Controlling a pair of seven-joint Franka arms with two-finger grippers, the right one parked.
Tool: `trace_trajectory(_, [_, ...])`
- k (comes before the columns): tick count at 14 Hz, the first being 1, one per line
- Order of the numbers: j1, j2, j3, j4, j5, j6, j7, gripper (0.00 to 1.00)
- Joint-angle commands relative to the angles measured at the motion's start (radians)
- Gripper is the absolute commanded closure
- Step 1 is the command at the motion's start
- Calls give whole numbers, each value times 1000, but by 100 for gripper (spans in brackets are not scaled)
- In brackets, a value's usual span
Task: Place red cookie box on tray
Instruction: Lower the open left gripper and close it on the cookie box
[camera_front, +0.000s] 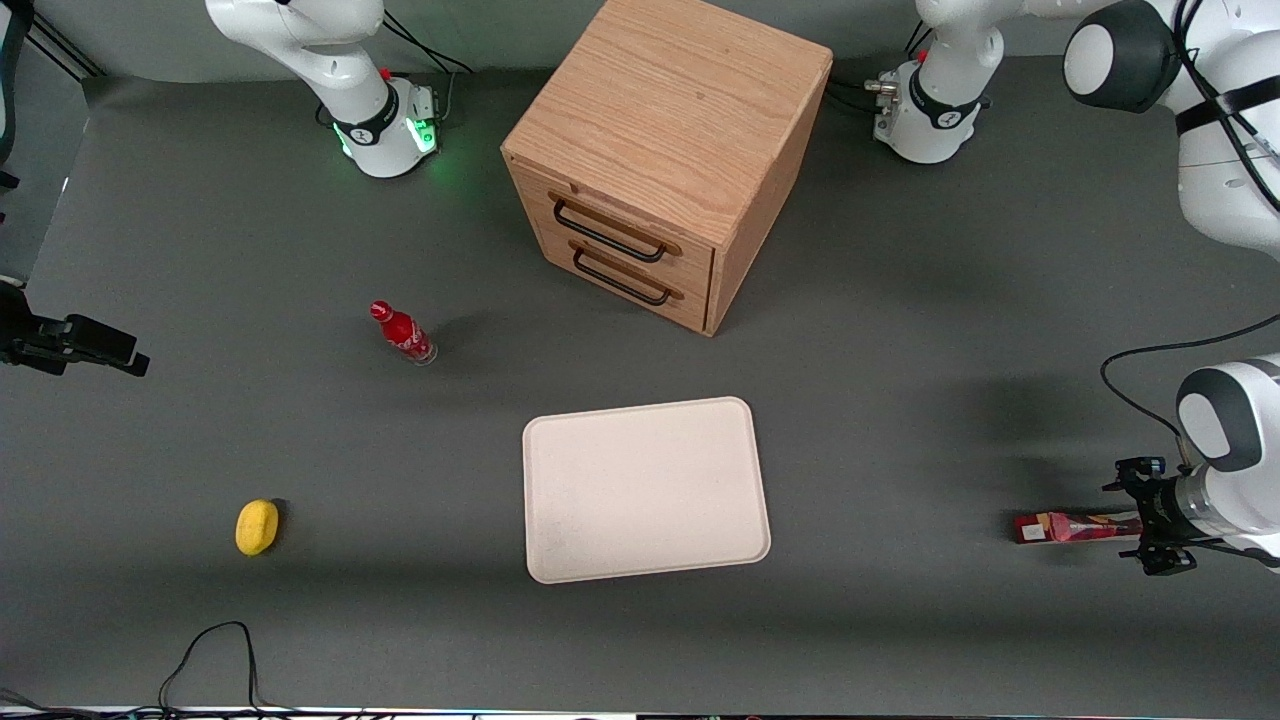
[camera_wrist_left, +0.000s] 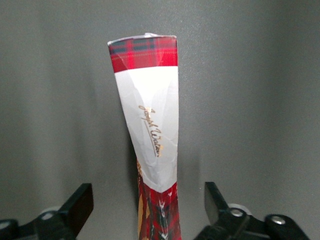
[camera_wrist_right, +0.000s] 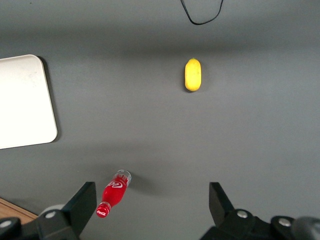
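I am hovering my gripper (camera_wrist_left: 147, 210), fingers spread and grasping nothing, astride the red cookie box (camera_wrist_left: 150, 130) lying on the surface with its long axis running toward nine o'clock, well apart from the tray (camera_front: 645, 490).
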Motion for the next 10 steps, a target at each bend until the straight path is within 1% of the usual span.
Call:
trace_trajectory(1, [-6,-11,7,-4,23,-13,18,35])
trace_trajectory(3, [-6,-12,7,-4,29,-20,18,83])
trace_trajectory(4, [-6,-12,7,-4,29,-20,18,100])
trace_trajectory(8, [-6,-16,7,-2,29,-26,18,100])
trace_trajectory(10, [-6,-27,7,12,37,-61,19,100])
